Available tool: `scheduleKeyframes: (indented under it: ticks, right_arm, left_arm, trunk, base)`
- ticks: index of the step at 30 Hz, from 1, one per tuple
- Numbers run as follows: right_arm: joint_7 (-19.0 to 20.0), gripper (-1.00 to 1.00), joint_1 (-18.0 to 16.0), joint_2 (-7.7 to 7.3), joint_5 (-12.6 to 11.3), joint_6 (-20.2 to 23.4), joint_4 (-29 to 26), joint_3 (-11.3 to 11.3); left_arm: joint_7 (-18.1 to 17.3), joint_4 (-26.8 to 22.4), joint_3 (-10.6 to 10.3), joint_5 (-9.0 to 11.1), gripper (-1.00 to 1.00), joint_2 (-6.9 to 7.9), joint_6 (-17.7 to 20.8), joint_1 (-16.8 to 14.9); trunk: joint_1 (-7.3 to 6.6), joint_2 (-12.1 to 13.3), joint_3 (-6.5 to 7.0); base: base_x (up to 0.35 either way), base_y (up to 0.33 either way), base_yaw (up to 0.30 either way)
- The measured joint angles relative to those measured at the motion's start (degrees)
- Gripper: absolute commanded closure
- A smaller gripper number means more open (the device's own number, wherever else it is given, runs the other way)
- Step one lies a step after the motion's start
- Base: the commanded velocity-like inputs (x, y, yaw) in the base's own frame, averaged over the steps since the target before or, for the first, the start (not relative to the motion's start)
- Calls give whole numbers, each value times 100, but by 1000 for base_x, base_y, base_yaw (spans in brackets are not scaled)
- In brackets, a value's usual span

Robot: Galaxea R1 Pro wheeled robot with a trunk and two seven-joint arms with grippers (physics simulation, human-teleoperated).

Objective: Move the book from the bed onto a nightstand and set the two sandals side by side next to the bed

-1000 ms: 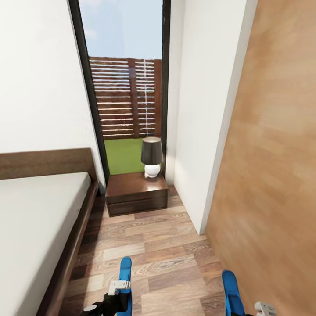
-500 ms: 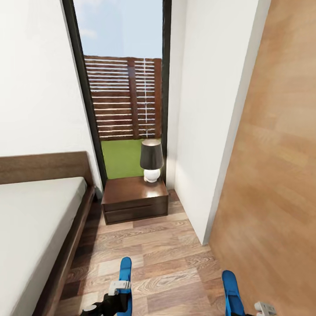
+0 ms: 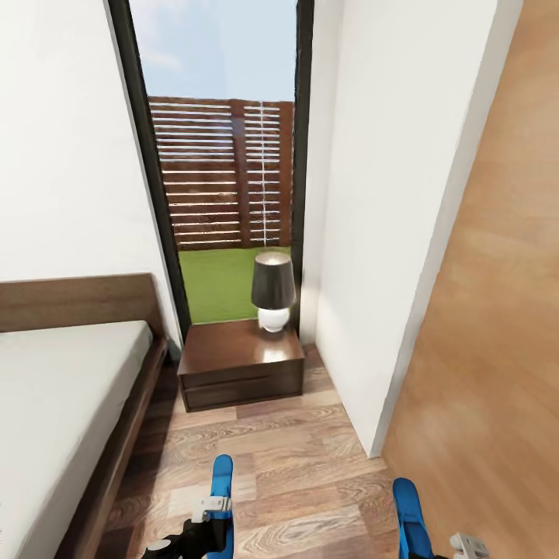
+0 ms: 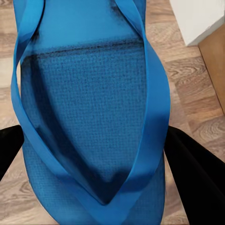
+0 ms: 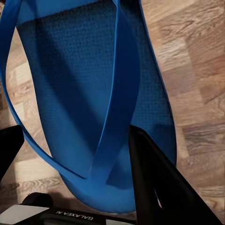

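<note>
From the head view, the bedroom's wood-plank floor [image 3: 264, 442] runs ahead to a tall dark-framed glass door [image 3: 225, 163] with a slatted fence and grass beyond. The nightstand [image 3: 241, 365] stands against that door, just beside the head end of the bed [image 3: 70, 404], and carries a lamp [image 3: 272, 291] with a dark shade on a white base. A white wall [image 3: 388, 217] and a pale wood panel [image 3: 497, 349] close the right side. At the bottom edge, the left claw [image 3: 203, 528] holds one blue sandal [image 3: 222, 485] pointing forward, and the right claw [image 3: 458, 547] sits at the corner beside the other sandal [image 3: 409, 512]; from here the claws' grip cannot be judged.

The left wrist view adds that detail: the left sandal [image 4: 93, 108] lies strap-up between two black fingers [image 4: 194, 173], one at each edge of the sole, so the claw is closed on it above the floor.

The right wrist view shows the right sandal [image 5: 89, 93] likewise, one black finger [image 5: 159, 183] lying over the sole beside the thong strap, the other at the opposite edge, gripping it.
</note>
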Motion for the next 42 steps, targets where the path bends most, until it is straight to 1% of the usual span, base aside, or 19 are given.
scheduleKeyframes:
  ticks: [4,11,30,37,42]
  right_arm:
    - [2,100,1,-1,0,0,0,1]
    - [6,100,2,-1,0,0,-1,1]
    - [8,100,2,-1,0,0,0,0]
    - [3,100,0,0,0,0,0,0]
    - [6,100,1,-1,-4,0,-3,-8]
  left_arm:
    - [0,0,-3,0,100,-1,0,-1]
    - [-1,3,-4,0,100,-1,0,-1]
    - [-1,2,-4,0,100,-1,0,-1]
    - [-1,2,-1,0,100,0,0,0]
    - [0,1,3,2,100,-1,0,-1]
  trunk:
    - [0,0,0]
    - [0,0,0]
    - [0,0,0]
    - [1,0,0]
    - [3,1,0]
  base:
    - [324,-67,107]
    - [316,-102,8]
    - [295,-175,3]
    - [275,-167,242]
    - [81,-47,197]
